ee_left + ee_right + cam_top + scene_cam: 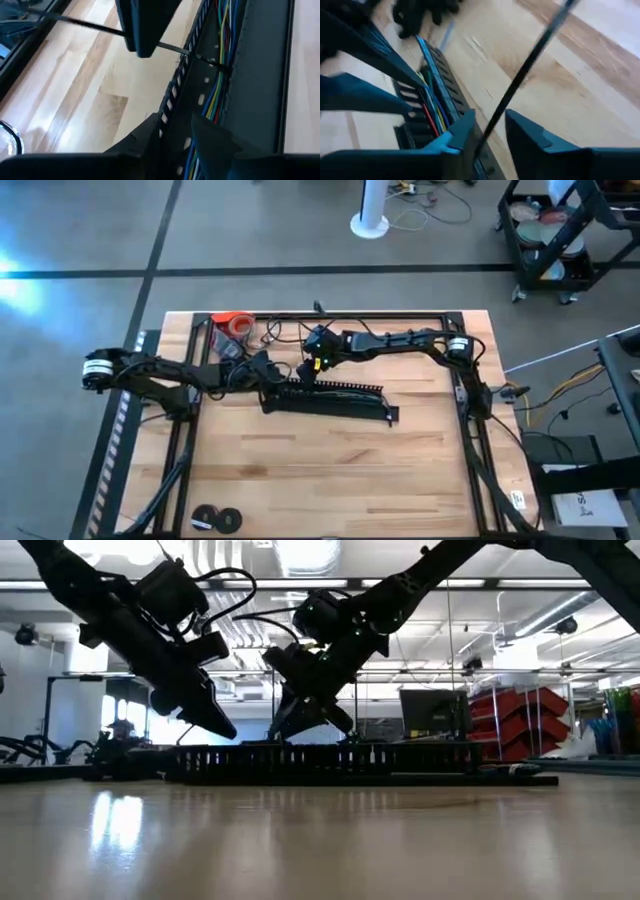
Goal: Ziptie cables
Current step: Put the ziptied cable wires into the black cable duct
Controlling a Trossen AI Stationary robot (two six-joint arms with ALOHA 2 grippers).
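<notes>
- Lying at the near table edge, left of centre: two black rolls (217,520), touching each other, well apart from everything else.
- Table (330,470): light wood planks in a black frame, bare across the near half.
- Duct (325,395): long black slotted bar lying across mid-table, comb-like walls upright in the low view (330,758).
- Cables (216,95): coloured wires (blue, yellow, green, red) running along inside the duct; also in the right wrist view (431,107).
- Left gripper (268,369): above the duct's left end, fingers spread, nothing between them; duct wall just ahead of the fingertips (150,132).
- Right gripper (313,367): over the duct just right of the left one, jaws open, with a thin black strip (522,75) that slants away between them.
- The same kind of thin strip (95,26) crosses the left wrist view to the duct.
- Red-orange item (232,324): far left corner, beside a dark tangle; what it is cannot be told.
</notes>
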